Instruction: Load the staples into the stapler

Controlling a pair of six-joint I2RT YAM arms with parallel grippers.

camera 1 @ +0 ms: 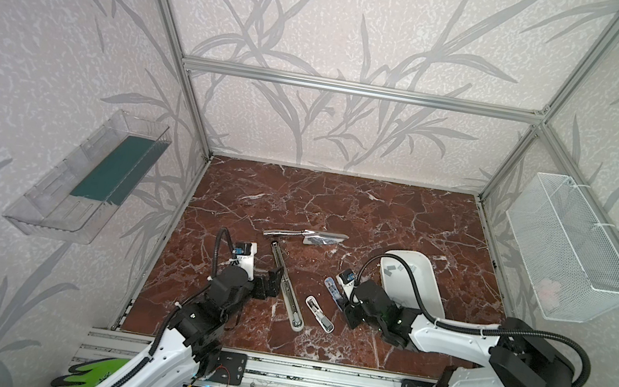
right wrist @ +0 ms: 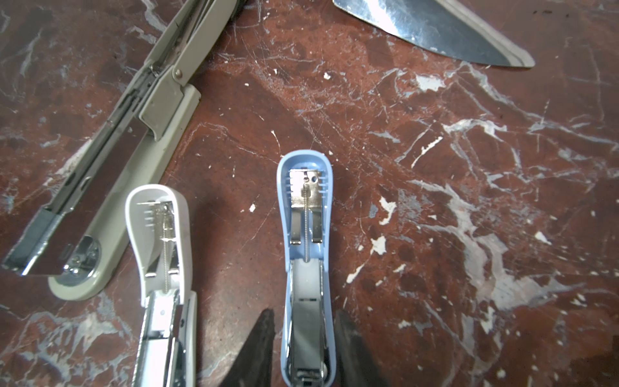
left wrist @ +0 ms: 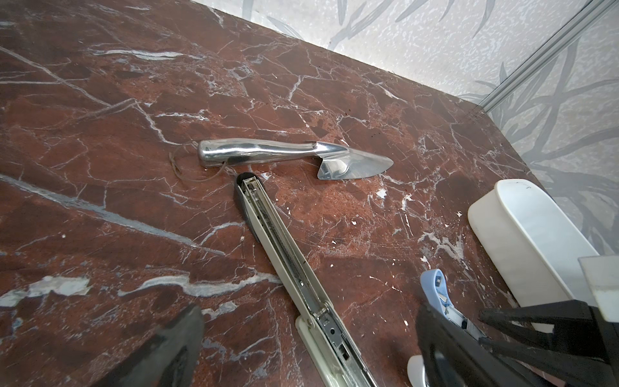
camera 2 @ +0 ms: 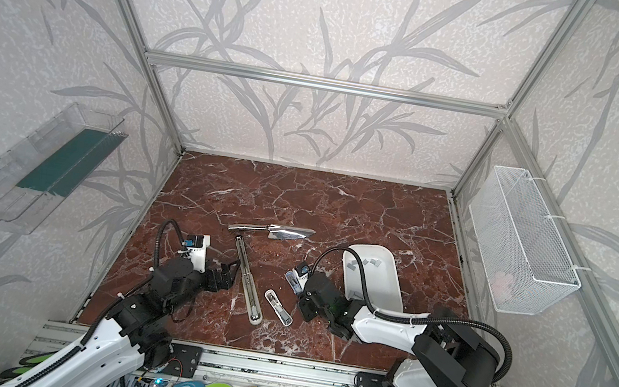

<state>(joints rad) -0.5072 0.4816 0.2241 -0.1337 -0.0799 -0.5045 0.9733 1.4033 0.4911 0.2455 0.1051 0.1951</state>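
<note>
Blue stapler, unfolded, lengthwise inside right claw

Blue stapler half hidden by right hand, staples too small to count

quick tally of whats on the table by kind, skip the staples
staplers: 3 (grey, white, blue)
trowel: 1
tray: 1
total: 5
</note>
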